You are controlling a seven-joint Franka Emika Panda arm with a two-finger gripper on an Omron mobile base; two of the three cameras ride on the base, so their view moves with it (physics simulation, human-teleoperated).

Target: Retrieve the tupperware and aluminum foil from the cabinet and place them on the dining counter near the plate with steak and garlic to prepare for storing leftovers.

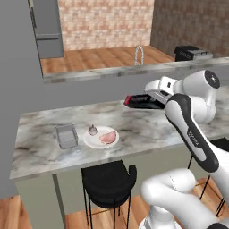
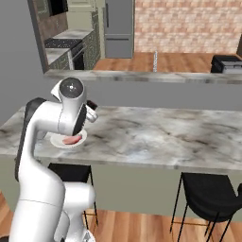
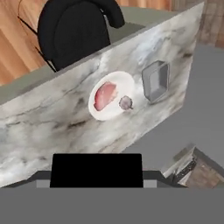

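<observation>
You have half the job behind you: the small grey translucent rectangular tupperware tub [image 1: 66,136] already sits on the long grey-white marbled dining counter [image 1: 147,129], just beside the round white plate [image 1: 95,139] that carries the pinkish steak [image 1: 108,137] and the whitish garlic bulb [image 1: 92,130].

What remains is the long black aluminum foil box with its red end [image 1: 142,101]. It is up in the air over the counter, well apart from the plate on the side away from the tub, and your two-finger claw [image 1: 154,99] appears clamped on it.

In the hand view the box's black face [image 3: 96,169] lies across the foreground, with the plate [image 3: 97,111] beyond it. You must bring it in toward the plate and set it down there.
</observation>
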